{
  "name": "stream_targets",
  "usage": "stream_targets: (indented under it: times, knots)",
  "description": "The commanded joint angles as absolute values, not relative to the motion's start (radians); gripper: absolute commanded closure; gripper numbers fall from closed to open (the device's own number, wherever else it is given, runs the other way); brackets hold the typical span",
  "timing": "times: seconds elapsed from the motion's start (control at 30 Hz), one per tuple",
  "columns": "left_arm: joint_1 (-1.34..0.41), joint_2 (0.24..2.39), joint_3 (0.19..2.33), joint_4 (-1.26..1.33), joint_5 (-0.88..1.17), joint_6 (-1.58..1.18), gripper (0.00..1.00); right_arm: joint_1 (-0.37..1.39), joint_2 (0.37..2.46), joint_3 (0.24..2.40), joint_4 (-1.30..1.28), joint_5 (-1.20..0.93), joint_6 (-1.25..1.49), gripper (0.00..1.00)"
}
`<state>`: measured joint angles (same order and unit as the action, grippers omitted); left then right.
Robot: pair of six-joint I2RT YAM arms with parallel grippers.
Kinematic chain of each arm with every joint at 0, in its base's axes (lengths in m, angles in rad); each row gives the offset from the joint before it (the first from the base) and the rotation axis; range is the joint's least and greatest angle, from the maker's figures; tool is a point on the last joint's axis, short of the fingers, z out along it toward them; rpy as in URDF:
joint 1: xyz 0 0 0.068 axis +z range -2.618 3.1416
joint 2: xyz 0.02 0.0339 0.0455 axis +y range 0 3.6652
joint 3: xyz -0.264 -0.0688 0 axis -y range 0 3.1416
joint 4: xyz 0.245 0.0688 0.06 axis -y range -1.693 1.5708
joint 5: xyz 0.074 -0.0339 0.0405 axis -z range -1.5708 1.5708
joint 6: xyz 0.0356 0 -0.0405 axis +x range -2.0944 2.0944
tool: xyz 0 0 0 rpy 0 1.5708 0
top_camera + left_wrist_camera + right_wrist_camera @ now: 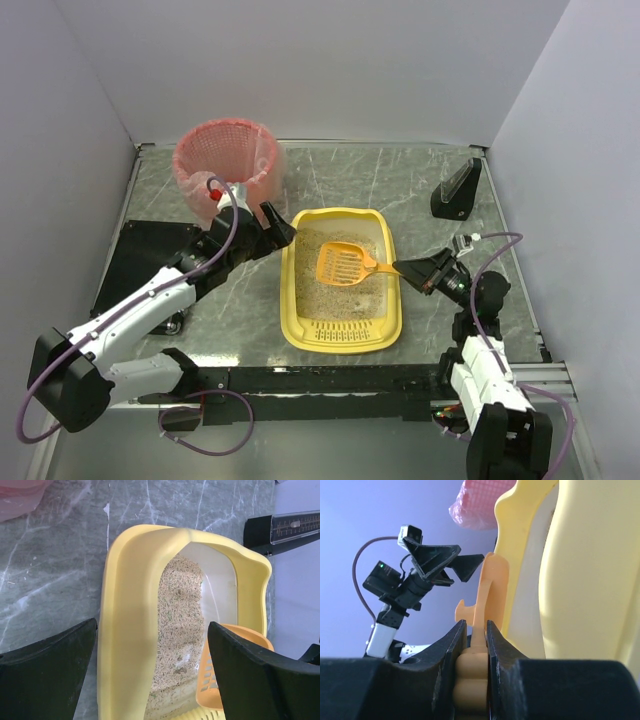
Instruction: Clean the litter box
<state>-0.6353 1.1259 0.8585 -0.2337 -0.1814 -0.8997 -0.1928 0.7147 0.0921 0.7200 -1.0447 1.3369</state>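
On the grey marbled table, the litter box sits centred between the arms. The overhead view shows the orange scoop over its litter; both it and the right wrist view show the right gripper clamped on the scoop's handle. The left gripper, jaws wide apart, hovers over the box's left wall
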Motion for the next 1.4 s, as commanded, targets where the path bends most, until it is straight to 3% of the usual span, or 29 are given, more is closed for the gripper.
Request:
stream_targets:
  times: [0.0,0.03,0.17,0.53,0.8,1.13,1.37]
  knots:
    - [-0.618,1.098,0.859,-0.233,-0.186,-0.894,0.03,-0.198,0.689,0.265,0.568,-1.045,1.240,1.00]
    - [-0.617,1.092,0.859,-0.238,-0.190,-0.893,0.03,-0.198,0.690,0.300,0.435,-1.042,1.177,1.00]
    - [-0.606,1.045,0.841,-0.271,-0.233,-0.903,0.03,-0.196,0.706,0.393,0.319,-1.017,1.124,1.00]
    - [-0.555,0.890,0.766,-0.403,-0.356,-0.960,0.03,-0.077,0.857,0.506,0.483,-0.931,1.293,1.00]
    - [-0.531,0.816,0.755,-0.494,-0.399,-0.994,0.03,0.121,1.103,0.788,0.483,-0.828,1.357,1.00]
    - [-0.525,0.729,0.744,-0.574,-0.420,-1.035,0.03,0.345,1.639,1.408,0.288,-0.611,1.204,1.00]
    - [-0.520,0.695,0.742,-0.594,-0.422,-1.048,0.03,0.455,2.035,2.101,-0.160,-0.454,0.889,1.00]
